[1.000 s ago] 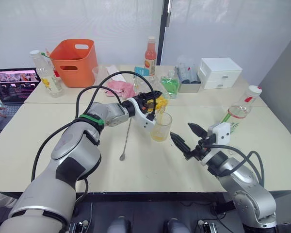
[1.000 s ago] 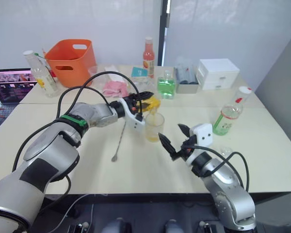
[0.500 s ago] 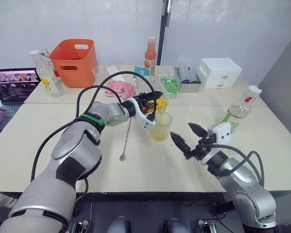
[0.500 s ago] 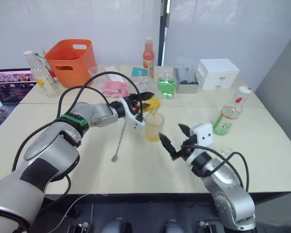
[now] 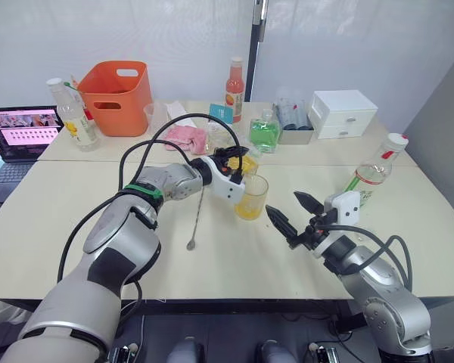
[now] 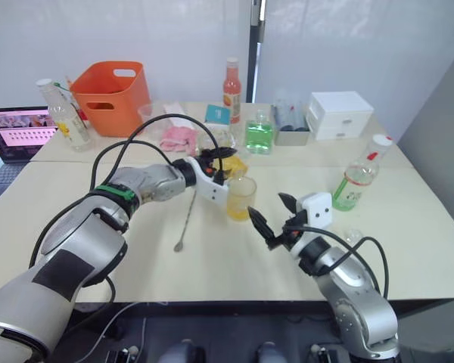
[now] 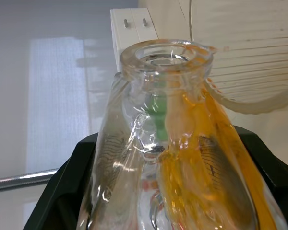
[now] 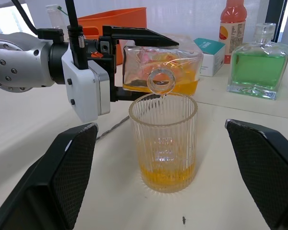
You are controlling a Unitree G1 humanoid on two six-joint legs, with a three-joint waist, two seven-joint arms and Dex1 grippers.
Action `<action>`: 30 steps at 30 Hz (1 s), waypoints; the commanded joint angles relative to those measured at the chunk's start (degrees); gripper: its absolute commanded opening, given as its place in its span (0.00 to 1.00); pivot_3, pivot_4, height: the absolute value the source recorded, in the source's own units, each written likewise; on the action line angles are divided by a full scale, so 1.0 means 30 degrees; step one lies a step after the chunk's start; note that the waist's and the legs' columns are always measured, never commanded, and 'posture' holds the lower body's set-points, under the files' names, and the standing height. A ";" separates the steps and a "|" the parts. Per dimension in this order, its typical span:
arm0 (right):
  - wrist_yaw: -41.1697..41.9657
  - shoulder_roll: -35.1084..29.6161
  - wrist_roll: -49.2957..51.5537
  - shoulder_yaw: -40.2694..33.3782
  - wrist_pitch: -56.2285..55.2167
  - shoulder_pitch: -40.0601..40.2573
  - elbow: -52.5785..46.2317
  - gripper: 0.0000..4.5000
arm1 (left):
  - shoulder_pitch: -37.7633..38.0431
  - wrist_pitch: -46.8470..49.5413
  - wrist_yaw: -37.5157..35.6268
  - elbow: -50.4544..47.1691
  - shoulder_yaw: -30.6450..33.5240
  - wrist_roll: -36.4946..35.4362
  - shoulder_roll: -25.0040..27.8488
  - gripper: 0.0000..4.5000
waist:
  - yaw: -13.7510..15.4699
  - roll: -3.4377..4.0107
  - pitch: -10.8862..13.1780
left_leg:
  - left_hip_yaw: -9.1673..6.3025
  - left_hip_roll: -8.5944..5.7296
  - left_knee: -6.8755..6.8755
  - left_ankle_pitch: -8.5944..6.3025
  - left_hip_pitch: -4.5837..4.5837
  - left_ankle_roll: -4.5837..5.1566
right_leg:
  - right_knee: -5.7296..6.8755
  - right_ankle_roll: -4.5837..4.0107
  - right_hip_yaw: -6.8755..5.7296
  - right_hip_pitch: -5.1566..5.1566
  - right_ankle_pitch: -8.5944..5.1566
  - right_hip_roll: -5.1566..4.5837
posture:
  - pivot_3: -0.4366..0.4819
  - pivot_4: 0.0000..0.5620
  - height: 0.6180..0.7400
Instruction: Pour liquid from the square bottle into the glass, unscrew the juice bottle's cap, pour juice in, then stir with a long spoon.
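Observation:
My left gripper (image 5: 231, 162) is shut on the square bottle (image 5: 244, 161), which lies on its side with its open mouth (image 8: 162, 80) just over the rim of the glass (image 5: 251, 198). Yellow-orange liquid sits low in the bottle, and a shallow layer of it covers the bottom of the ribbed glass (image 8: 164, 143). My right gripper (image 5: 284, 206) stands open just right of the glass, holding nothing. The long spoon (image 5: 196, 215) lies on the table left of the glass. At the right stands the juice bottle (image 5: 369, 180), with its cap (image 5: 396, 140) on.
Along the back are an orange bin (image 5: 116, 95), a pink cloth (image 5: 188, 138), a slim orange-red bottle (image 5: 234, 85), a green square bottle (image 5: 265, 134) and a white drawer box (image 5: 342, 113). A laptop (image 5: 21, 132) and a yellow-labelled bottle (image 5: 74, 115) sit at the far left.
My left wrist has turned a little, with the bottle still held over the glass. The right arm has not moved.

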 commanded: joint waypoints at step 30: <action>0.1973 -0.2190 0.1554 -0.1876 0.1010 -0.1280 0.0012 1.00 | 0.8480 1.9218 -0.7350 -1.7907 1.6690 -1.8037 0.0800 0.63 | -0.0253 0.0006 -0.0004 | -0.0071 0.0021 0.0038 -0.0002 -0.0002 0.0003 | 0.0076 -0.0001 0.0000 -0.0005 0.0011 0.0005 | 0.48 0.27 0.79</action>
